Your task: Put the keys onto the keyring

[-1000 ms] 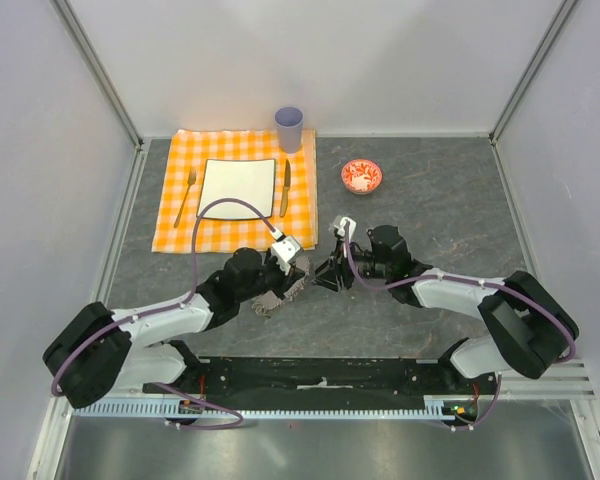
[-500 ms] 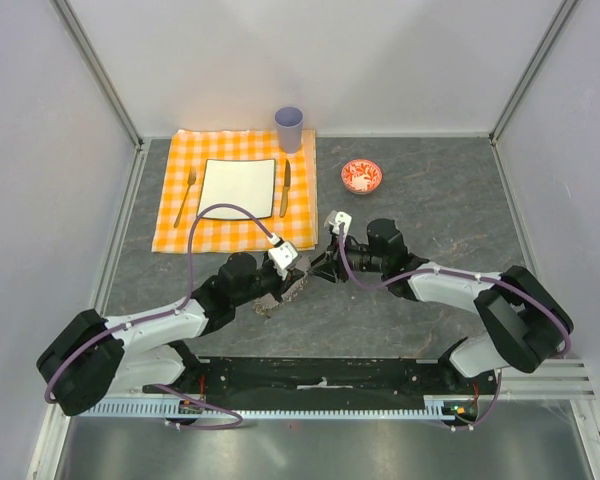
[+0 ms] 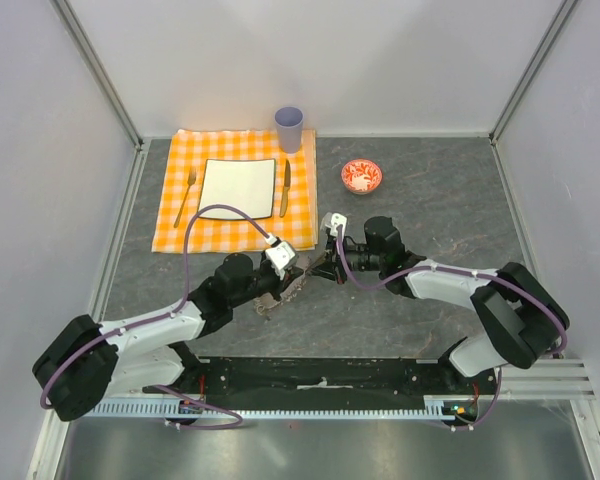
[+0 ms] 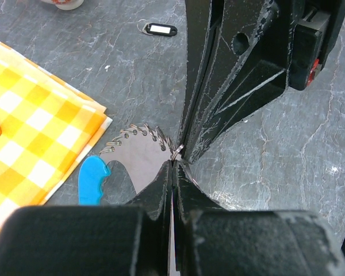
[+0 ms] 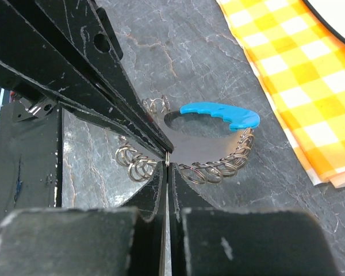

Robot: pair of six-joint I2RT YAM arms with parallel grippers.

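The strainer [image 3: 278,294] is a flat metal plate edged with wire coils, with a bright blue plastic segment [image 5: 218,115], lying on the dark table in front of the cloth corner. It also shows in the left wrist view [image 4: 139,135]. My left gripper [image 4: 173,163] and right gripper [image 5: 168,160] meet tip to tip over it. Each is shut on one small wire ring. In the top view the left gripper [image 3: 298,273] and right gripper [image 3: 320,268] touch. A tiny black key [image 4: 160,29] tag lies apart on the table, toward the red bowl.
An orange checked cloth [image 3: 180,228] holds a white plate [image 3: 238,187], fork [image 3: 186,196] and table knife [image 3: 285,187]. A lilac cup [image 3: 289,128] stands at its back corner. A red bowl [image 3: 361,176] sits behind the right arm.
My right gripper has moved left until its tips meet my left gripper's tips over the strainer. The left arm has shifted only slightly.
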